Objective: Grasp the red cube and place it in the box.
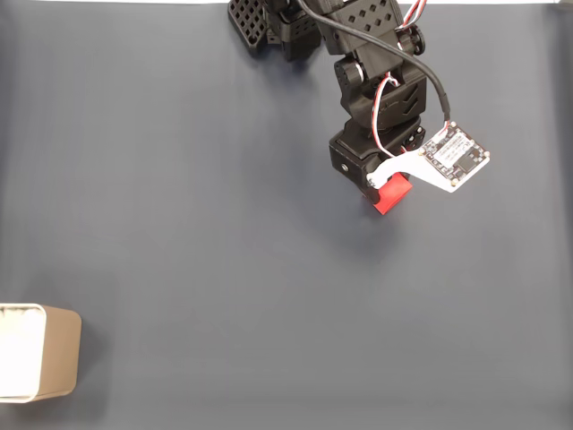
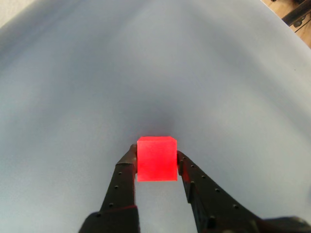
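Black gripper (image 2: pixel 156 162) fingers clamping red cube (image 2: pixel 156 158).

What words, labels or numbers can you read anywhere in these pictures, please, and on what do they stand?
None can be read.
Small white circuit board on the arm: tiny markings, too small to read.
Small bright red cube, tan cardboard box, dark grey table: no text.
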You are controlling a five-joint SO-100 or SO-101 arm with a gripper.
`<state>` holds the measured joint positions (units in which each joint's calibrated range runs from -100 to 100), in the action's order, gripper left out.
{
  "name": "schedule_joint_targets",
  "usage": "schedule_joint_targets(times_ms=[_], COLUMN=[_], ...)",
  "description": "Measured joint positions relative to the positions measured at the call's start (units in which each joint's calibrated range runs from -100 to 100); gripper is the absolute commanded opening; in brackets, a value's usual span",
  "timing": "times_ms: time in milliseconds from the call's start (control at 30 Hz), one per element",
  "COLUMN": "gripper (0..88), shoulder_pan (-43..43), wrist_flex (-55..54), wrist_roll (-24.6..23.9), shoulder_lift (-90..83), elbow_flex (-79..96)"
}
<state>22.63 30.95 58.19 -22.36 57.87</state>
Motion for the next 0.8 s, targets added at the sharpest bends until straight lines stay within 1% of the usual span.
schedule_joint_targets(times_ms=[567, 800], gripper=[0.0, 0.0], shoulder_pan=[0.00, -0.15], wrist_flex=[2.70, 6.68], wrist_roll=[0.05, -1.90], shoulder_lift=[-1.13, -3.04], elbow_flex=[-2.71, -7.05])
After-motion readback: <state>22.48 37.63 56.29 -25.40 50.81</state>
